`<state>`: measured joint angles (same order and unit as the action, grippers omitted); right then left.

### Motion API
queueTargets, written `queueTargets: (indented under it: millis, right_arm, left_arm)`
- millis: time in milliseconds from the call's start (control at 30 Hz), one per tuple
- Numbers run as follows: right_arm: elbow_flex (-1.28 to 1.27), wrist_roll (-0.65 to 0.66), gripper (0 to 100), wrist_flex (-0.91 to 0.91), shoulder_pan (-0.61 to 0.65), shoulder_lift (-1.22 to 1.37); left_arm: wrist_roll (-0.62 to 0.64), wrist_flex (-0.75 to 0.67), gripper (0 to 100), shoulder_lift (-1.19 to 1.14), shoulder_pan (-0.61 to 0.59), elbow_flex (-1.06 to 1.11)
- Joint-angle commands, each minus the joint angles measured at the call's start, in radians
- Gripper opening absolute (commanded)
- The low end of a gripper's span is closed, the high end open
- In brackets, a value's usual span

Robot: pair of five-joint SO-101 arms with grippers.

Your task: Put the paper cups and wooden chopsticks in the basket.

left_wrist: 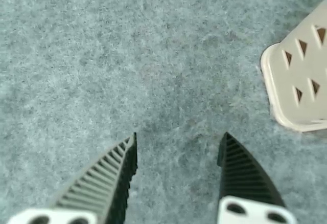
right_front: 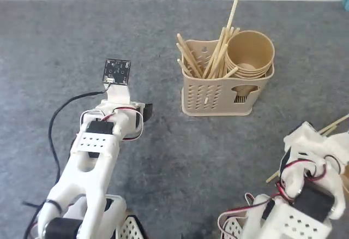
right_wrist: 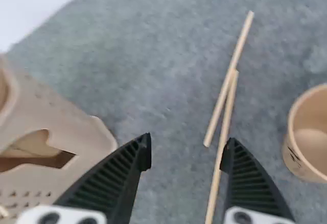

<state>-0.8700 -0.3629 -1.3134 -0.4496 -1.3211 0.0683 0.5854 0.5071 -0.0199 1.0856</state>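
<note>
Right wrist view: right hand [right_wrist: 189,147] open, empty, above two loose chopsticks [right_wrist: 227,96] at the bench's near right, with a paper cup [right_wrist: 309,137] beside them. Basket [right_front: 221,94] stands far centre, part filled. Left hand [left_wrist: 179,137] open, empty. Step: collecting leftovers. Next: lower, close on one chopstick.

Left gripper [left_wrist: 179,137]: jaws parted, empty; over table [right_front: 163,157] left half.
Right gripper [right_wrist: 189,138]: jaws parted, empty; near right edge.
</note>
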Motion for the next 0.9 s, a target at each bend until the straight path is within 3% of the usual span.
queueTargets:
  millis: [0, 67, 200, 367, 567, 700, 867]
  right_arm:
    - [-0.049, 0.043, 22.6, 0.028, -0.067, -0.002]
    - [-0.101, 0.048, 22.6, 0.028, -0.097, -0.002]
    - [-0.19, 0.052, 22.6, 0.033, -0.183, -0.002]
    - [-0.269, 0.193, 22.6, 0.084, -0.338, -0.01]
    - [-0.301, 0.221, 22.6, 0.213, -0.579, -0.015]
    - [-0.301, 0.269, 22.6, 0.355, -0.691, -0.015]
    - [-0.299, 0.284, 22.6, 0.473, -0.829, -0.015]
  left_arm:
    - [-0.009, 0.011, 25, 0.003, -0.008, -0.018]
    - [-0.009, 0.028, 25, 0.011, -0.008, -0.016]
    - [-0.008, 0.193, 25, 0.012, -0.002, -0.088]
    - [-0.009, 0.414, 25, 0.012, 0.017, -0.245]
    - [-0.126, 0.532, 25, 0.118, 0.094, -0.297]
    - [-0.144, 0.655, 25, 0.348, 0.23, -0.305]
    - [-0.14, 0.769, 25, 0.582, 0.517, -0.315]
